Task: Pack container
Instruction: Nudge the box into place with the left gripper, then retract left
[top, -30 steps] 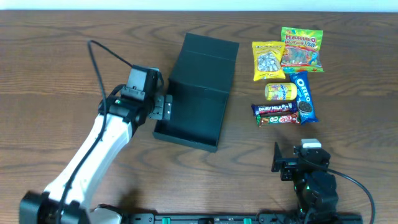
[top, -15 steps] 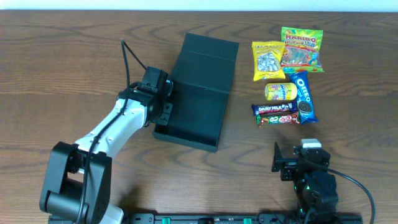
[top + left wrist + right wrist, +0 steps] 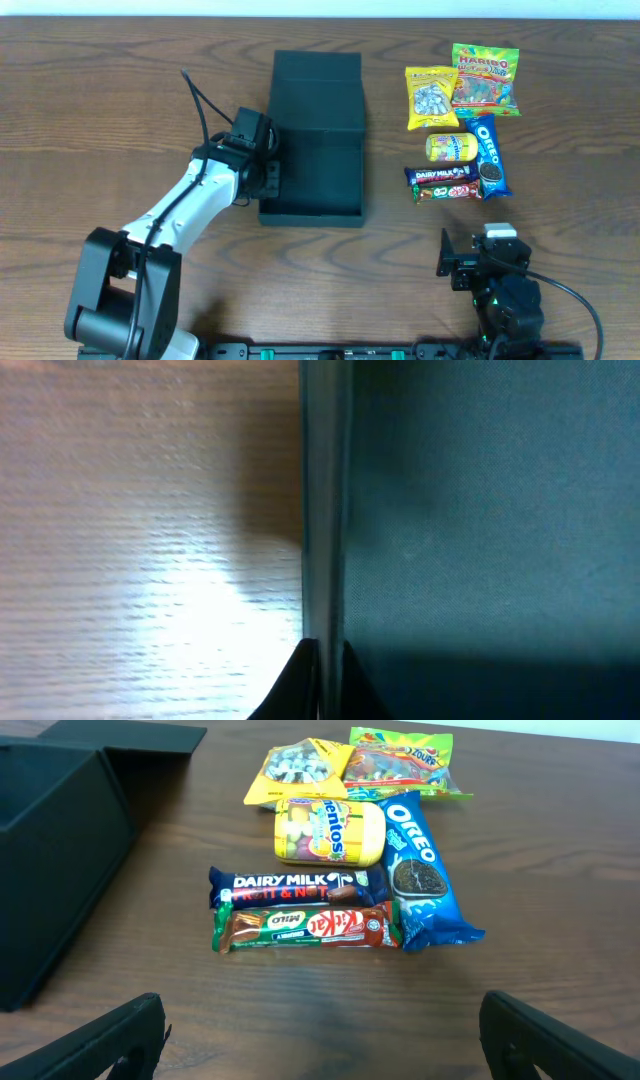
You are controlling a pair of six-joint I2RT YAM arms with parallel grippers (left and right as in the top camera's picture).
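The left gripper (image 3: 328, 670) is closed on the left wall of the container (image 3: 315, 130). It pinches the thin cardboard edge between its two fingers. In the wrist view this wall runs straight up from the fingertips, with bare wood on one side and the dark inner floor on the other.

The container sits near the middle of the surface (image 3: 120, 60), with the gripper at its 9 o'clock side. It is open, its flap lid lies flat toward 12 o'clock, and I see nothing inside it yet.

At 3 o'clock from the container, clearly apart from it, lie the snack packets: a Haribo bag (image 3: 485, 80), a yellow bag (image 3: 432, 97), a Mentos pack (image 3: 451, 148), an Oreo pack (image 3: 490, 155), a Dairy Milk bar (image 3: 440, 175) and a KitKat bar (image 3: 445, 191). The right gripper (image 3: 320, 1045) waits at about 5 o'clock from the container. Its jaws are wide open, it holds nothing, and it faces the snacks.

I think the main danger is the grip itself. The wall is only cardboard, so a pull or a twist from the left arm could bend or crease it. The light box could also turn around the held point. If the hold slips, the container may slide while the right arm drops a packet, and the packet would land on the rim or outside.
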